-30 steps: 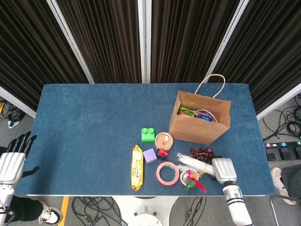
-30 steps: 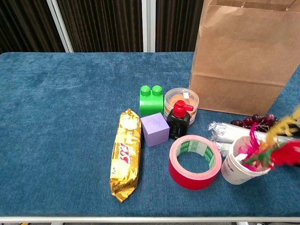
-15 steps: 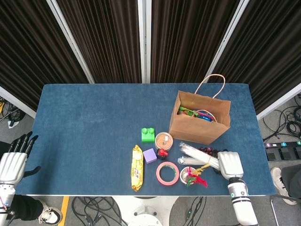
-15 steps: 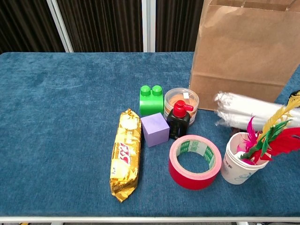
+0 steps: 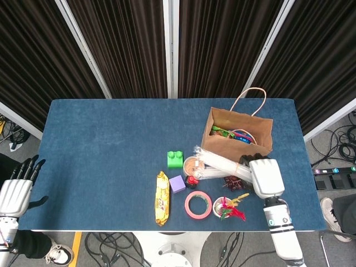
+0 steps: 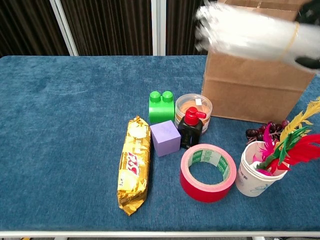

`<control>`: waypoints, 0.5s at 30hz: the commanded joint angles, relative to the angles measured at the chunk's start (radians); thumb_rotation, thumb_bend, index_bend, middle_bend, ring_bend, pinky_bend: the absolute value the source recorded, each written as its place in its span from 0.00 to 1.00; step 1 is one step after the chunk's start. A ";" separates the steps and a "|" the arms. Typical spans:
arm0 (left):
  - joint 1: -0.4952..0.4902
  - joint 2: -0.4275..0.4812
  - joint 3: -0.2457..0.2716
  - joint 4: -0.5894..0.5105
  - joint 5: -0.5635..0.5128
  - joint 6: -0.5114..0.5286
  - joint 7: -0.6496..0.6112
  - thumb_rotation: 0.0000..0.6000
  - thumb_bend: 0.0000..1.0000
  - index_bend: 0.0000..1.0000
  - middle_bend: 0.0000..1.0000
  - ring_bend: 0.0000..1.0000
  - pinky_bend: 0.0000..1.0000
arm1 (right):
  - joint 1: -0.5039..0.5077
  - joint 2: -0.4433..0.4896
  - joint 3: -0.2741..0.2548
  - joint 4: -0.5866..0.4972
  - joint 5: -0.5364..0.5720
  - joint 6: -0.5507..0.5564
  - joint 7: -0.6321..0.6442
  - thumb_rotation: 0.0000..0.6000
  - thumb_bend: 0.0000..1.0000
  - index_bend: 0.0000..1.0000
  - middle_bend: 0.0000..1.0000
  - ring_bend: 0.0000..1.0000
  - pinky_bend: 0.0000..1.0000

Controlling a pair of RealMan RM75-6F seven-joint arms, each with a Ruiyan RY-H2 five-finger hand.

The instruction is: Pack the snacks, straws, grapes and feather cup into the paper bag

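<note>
- Head view: the right hand (image 5: 265,177) grips the straws (image 5: 222,164) by one end; the fingers are hidden beneath the hand, so their exact wrap cannot be told.
- The bundle is off the table, its long axis running from the hand toward ten o'clock, across the front wall of the paper bag (image 5: 233,151).
- The bag's open mouth lies at about twelve o'clock from the hand, just beside it.
- Grapes (image 5: 232,182), feather cup (image 5: 225,209) and snacks (image 5: 162,198) lie on the table, unpacked.
- The left hand (image 5: 15,192), fingers apart and holding nothing, sits far off at nine o'clock; the right is plainly nearer.
</note>
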 commanded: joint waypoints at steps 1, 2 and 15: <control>-0.002 0.000 -0.001 -0.001 0.000 -0.002 0.000 1.00 0.07 0.10 0.09 0.00 0.14 | 0.042 -0.005 0.034 -0.063 -0.014 0.010 -0.066 1.00 0.31 0.62 0.58 0.44 0.58; -0.003 0.001 -0.001 -0.001 0.000 -0.002 0.001 1.00 0.07 0.10 0.09 0.00 0.14 | 0.052 -0.010 0.041 -0.077 -0.016 0.012 -0.083 1.00 0.31 0.62 0.58 0.44 0.58; -0.001 0.000 0.001 -0.003 0.001 0.000 0.005 1.00 0.07 0.10 0.09 0.00 0.14 | 0.169 -0.070 0.152 -0.165 -0.111 0.059 -0.212 1.00 0.31 0.62 0.58 0.44 0.58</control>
